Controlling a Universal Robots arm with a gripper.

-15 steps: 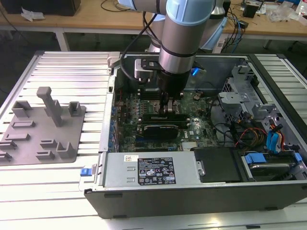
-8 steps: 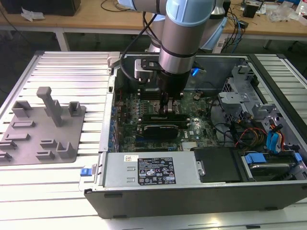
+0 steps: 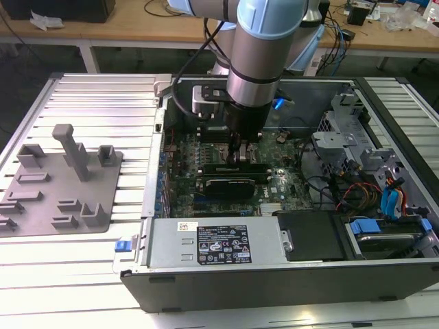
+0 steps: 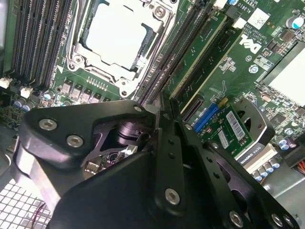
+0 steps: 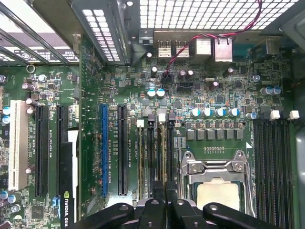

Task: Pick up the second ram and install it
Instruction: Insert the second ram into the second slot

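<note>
- One silver-and-light-blue robot arm [image 3: 264,41] in the exterior view reaches down into the open black metal computer case [image 3: 274,281]. Its black gripper [image 3: 241,156] hangs just above the green motherboard [image 3: 184,156].
- Same view: flat grey plastic tray [image 3: 41,197] with moulded holders lies well apart from the motherboard, toward the exterior view's left. Its holders look bare of any green stick. Bulky black expansion card [image 3: 230,184] sits on the motherboard, just beside the gripper.
- Second wrist view: the gripper [image 4: 164,112] and its linkage cover much of the motherboard. Square silver processor socket [image 4: 119,33] and long black memory slots [image 4: 178,52] show past it. Narrow green strip [image 4: 198,52] runs alongside those slots; seated stick or bare board, cannot tell.
- First wrist view: the gripper [image 5: 165,200] sits right over the memory slots [image 5: 153,157] on the motherboard. The processor socket [image 5: 217,186] and a long blue card slot [image 5: 104,148] lie on the same board.
- Second ram (long thin green circuit stick): judged to be at the memory slots under the gripper, partly hidden by the black linkage. Cannot confirm.
- Pincer state: together; cannot tell whether clamped on a thin stick.
- Progress, judged: pickup looks done, since the tray holds no stick, and the arm is at the install spot. Whether the stick is fully seated is not shown.
- Hidden or cut off: contact point under the gripper; the tray's end runs off the frame.
</note>
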